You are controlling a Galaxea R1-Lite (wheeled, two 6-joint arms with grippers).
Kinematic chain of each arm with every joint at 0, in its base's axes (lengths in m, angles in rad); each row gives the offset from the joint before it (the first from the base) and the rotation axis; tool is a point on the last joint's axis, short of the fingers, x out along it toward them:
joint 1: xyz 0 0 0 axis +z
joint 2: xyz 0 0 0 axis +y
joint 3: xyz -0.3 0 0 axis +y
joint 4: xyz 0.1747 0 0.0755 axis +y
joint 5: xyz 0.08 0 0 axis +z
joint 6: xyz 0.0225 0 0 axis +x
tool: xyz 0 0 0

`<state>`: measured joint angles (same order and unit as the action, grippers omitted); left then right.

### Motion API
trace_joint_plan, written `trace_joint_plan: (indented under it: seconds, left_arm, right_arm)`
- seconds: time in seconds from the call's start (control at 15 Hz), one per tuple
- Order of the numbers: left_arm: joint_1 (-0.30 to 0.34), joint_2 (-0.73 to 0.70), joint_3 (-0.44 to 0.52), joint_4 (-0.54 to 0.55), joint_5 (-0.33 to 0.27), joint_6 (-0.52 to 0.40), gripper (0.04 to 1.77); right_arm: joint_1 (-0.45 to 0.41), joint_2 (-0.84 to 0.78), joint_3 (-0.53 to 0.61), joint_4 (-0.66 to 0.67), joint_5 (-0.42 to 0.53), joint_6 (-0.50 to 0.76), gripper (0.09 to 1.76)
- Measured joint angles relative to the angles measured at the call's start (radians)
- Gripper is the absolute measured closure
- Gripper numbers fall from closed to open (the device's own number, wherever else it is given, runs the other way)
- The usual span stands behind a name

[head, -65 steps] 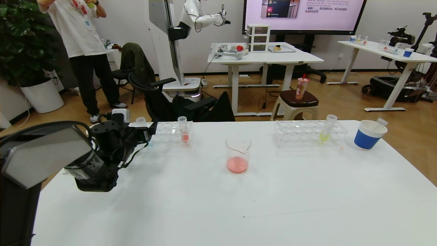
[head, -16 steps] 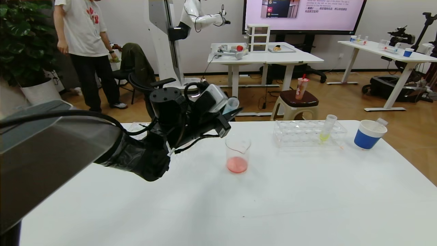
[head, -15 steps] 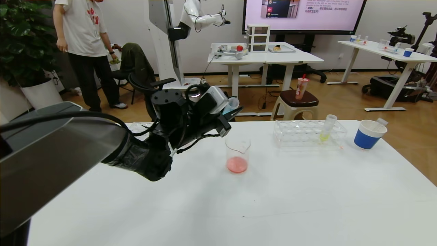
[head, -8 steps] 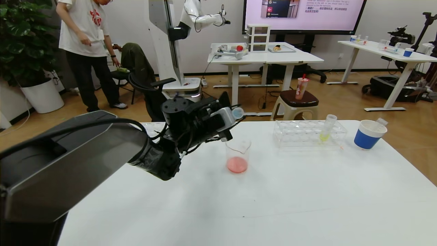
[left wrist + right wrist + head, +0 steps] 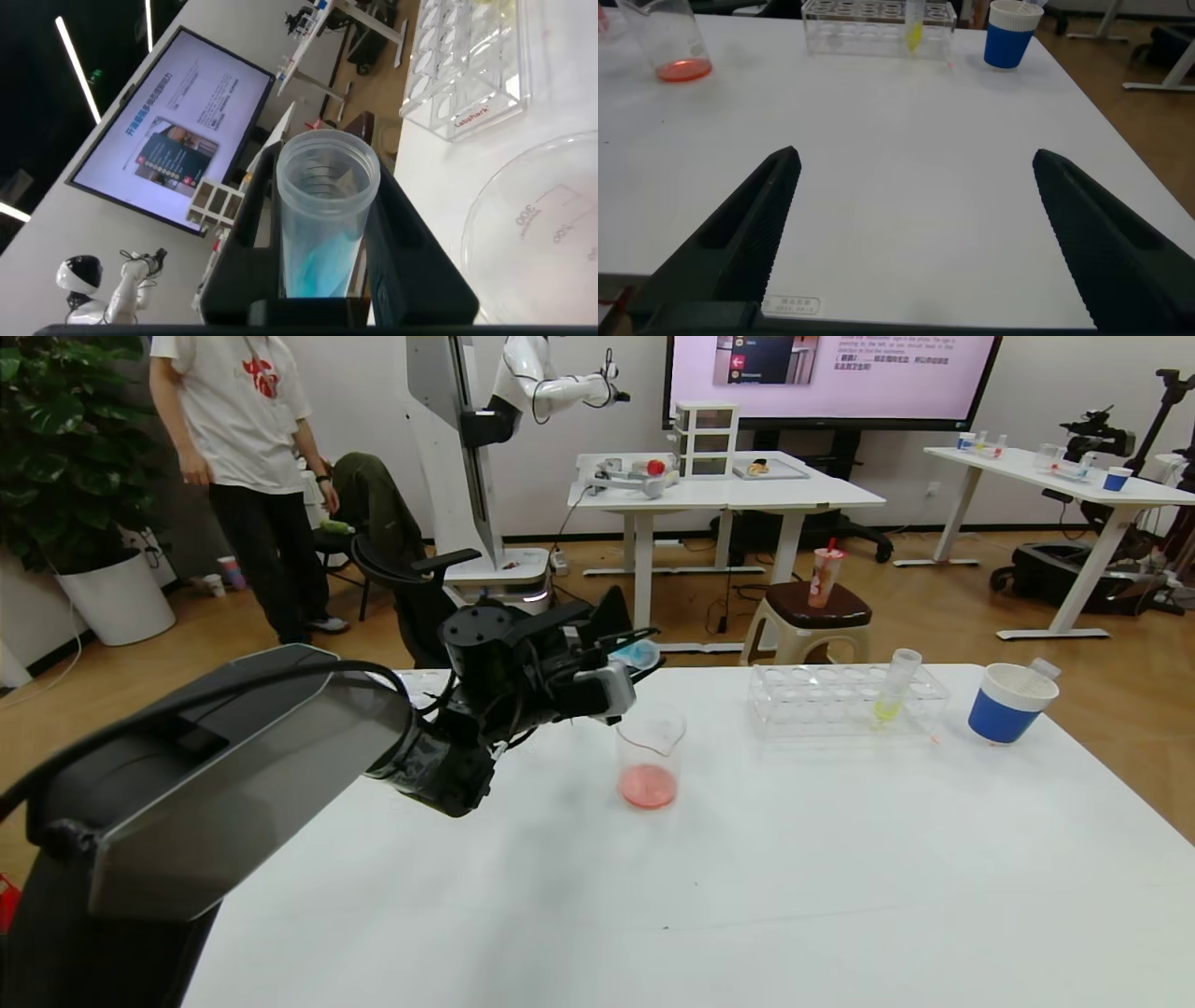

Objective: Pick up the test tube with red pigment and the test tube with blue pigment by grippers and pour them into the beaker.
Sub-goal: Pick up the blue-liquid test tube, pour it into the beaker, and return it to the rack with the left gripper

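One test tube with blue pigment [image 5: 322, 224] is in play, clamped between the two fingers of the left end effector [image 5: 627, 658], tipped toward level with its open mouth turned toward the left wrist camera. One beaker [image 5: 651, 755] stands on the table [image 5: 747, 887] just below and a little to the right of that end effector, with a shallow pool of orange-red liquid at its bottom; in the left wrist view its rim carries printed graduation numbers too faint to read surely. Farther to the right of the end effector sits one clear rack [image 5: 845, 700] holding a single tube of yellow-green liquid [image 5: 894, 688], and beyond it one blue-and-white paper cup [image 5: 1008, 702]. Red lettering on the rack's side reads "Labshark". The right end effector [image 5: 910, 243] hangs low over the table's near part, fingers spread wide apart, holding nothing.
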<state>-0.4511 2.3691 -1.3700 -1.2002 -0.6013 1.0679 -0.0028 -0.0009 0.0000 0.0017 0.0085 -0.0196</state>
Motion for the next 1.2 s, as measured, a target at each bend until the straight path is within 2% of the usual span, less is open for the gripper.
trace_joint_plan:
  seconds: [0.07,0.47,1.2]
  left_arm:
    - [0.002,0.007,-0.014,0.001,-0.022,0.024,1.31]
    - [0.002,0.030,-0.026,0.026,-0.067,0.161,1.31]
    - [0.025,0.040,-0.032,0.028,-0.075,0.324,1.31]
  right_arm:
    - [0.000,0.000,0.000,0.000,0.000,0.000,0.11]
    - [0.000,0.000,0.000,0.000,0.000,0.000,0.11]
    - [0.000,0.000,0.000,0.000,0.000,0.000,0.11]
